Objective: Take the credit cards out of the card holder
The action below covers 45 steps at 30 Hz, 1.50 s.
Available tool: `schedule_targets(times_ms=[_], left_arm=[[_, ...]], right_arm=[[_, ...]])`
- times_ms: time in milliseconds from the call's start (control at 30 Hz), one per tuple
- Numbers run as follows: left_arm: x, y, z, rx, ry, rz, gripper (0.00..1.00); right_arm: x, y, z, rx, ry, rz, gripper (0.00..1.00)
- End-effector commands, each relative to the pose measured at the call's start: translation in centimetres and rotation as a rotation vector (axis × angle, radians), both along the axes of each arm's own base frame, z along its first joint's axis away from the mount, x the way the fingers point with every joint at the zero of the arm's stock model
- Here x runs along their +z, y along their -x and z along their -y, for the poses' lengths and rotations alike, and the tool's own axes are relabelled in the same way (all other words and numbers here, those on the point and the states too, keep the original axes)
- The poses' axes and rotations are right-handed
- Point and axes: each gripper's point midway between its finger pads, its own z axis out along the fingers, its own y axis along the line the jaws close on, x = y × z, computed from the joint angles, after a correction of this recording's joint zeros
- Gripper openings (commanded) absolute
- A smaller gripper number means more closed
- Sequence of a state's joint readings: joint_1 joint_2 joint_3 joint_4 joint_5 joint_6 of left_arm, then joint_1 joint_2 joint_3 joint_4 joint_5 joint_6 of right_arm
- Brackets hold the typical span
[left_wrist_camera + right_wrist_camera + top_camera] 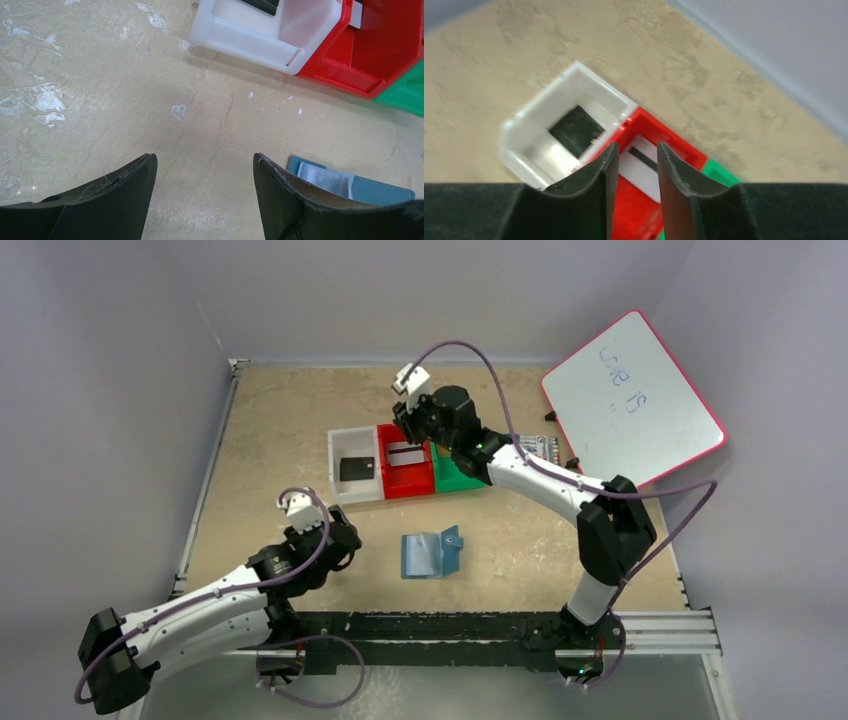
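Teal-blue on the bare worktop (280, 420): there was the card holder (430, 554), lying open with its clear pockets up near the arm bases, and neither arm had it. The action was up at the bins. The right gripper (636, 150) hung over the red bin (405, 485), jaws narrowly parted with nothing between them, and a pale card with a dark stripe (404, 455) lay flat in that bin right below. That read as the drop-off step for this card. Next door, the white bin (333, 465) held a black card (357, 469), while the green bin (455, 478) sat partly under the arm. The left gripper (203, 160) waited low beside the holder, spread wide and empty. Whether the clear pockets had any card left, the wrist view was too cropped to say. The next move probably called for lifting clear of the red bin, swinging back to the holder, and pinning it down for a clean pull.
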State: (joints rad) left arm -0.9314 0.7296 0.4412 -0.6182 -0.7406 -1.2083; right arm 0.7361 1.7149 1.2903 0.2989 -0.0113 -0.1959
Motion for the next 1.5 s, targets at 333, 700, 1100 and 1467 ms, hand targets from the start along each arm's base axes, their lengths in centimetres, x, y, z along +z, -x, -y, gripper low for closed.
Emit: schedule_targets(times_ms=[333, 700, 1100, 1467], left_arm=[[2.1, -0.8, 0.9, 0.012, 0.060, 0.041, 0.69], [1.9, -0.7, 0.7, 0.023, 0.059, 0.033, 0.68], [2.0, -0.8, 0.8, 0.017, 0.042, 0.034, 0.68], [2.3, -0.7, 0.4, 0.025, 0.050, 0.044, 0.68]], right_arm=[[-12.1, 0.8, -1.2, -0.249, -0.055, -0.603, 0.10], [-16.7, -1.4, -1.3, -0.348, 0.048, -0.635, 0.10], [-18.4, -1.5, -1.6, -0.375, 0.131, -0.611, 0.11], [-17.3, -1.2, -1.3, -0.476, 0.178, -0.542, 0.12]])
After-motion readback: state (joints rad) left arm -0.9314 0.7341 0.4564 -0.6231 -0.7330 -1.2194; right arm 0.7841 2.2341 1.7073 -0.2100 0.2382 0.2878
